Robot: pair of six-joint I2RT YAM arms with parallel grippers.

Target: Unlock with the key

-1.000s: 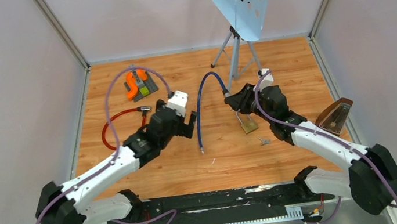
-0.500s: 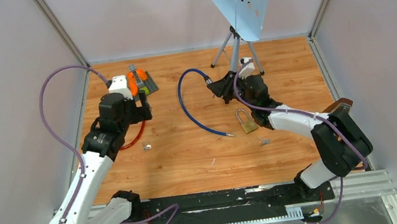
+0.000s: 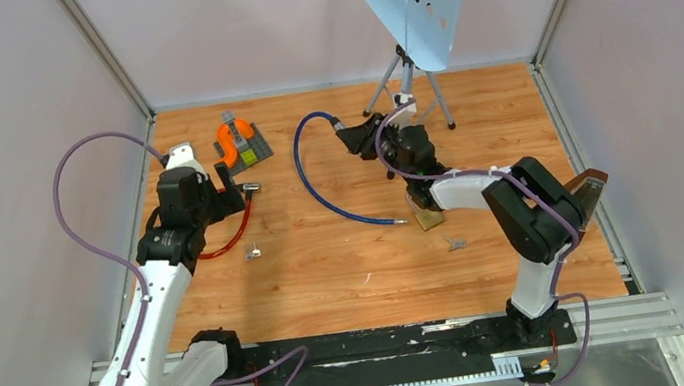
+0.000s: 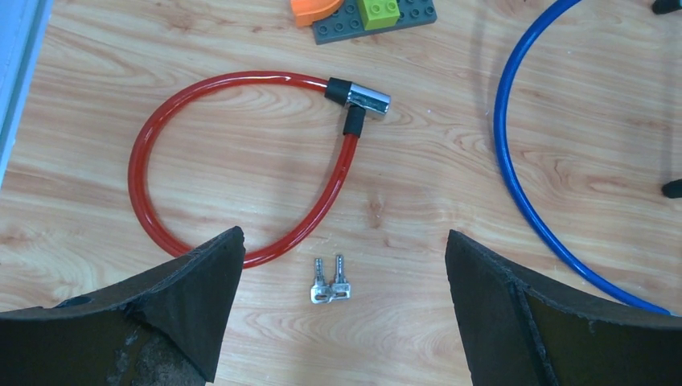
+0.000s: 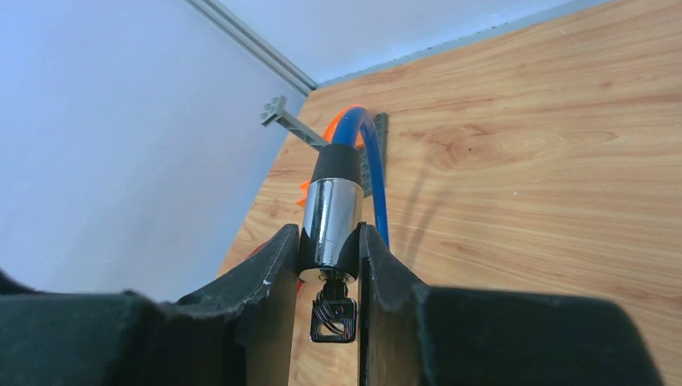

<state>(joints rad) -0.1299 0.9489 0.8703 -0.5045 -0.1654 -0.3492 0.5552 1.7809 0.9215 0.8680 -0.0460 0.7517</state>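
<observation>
My right gripper (image 5: 328,241) is shut on the chrome head (image 5: 331,211) of a blue cable lock (image 3: 316,181). A black key (image 5: 334,315) sticks out of the head's end, between the fingers. In the top view my right gripper (image 3: 352,137) holds this head above the back middle of the table, and the cable trails forward to its free end (image 3: 400,218). My left gripper (image 4: 344,249) hangs open above a pair of small silver keys (image 4: 330,286) on the wood. Beside them lies a red cable lock (image 4: 211,88), closed into a loop, with a chrome head (image 4: 367,98).
A brass padlock (image 3: 428,215) and a small bunch of keys (image 3: 456,243) lie right of centre. An orange and grey toy-brick piece (image 3: 240,143) sits at the back left. A music stand (image 3: 407,73) stands at the back and a metronome (image 3: 579,200) at the right edge.
My left arm has swung from the middle to the left, over the red lock and silver keys. My right gripper carried the blue lock's head back and left, dragging the cable.
</observation>
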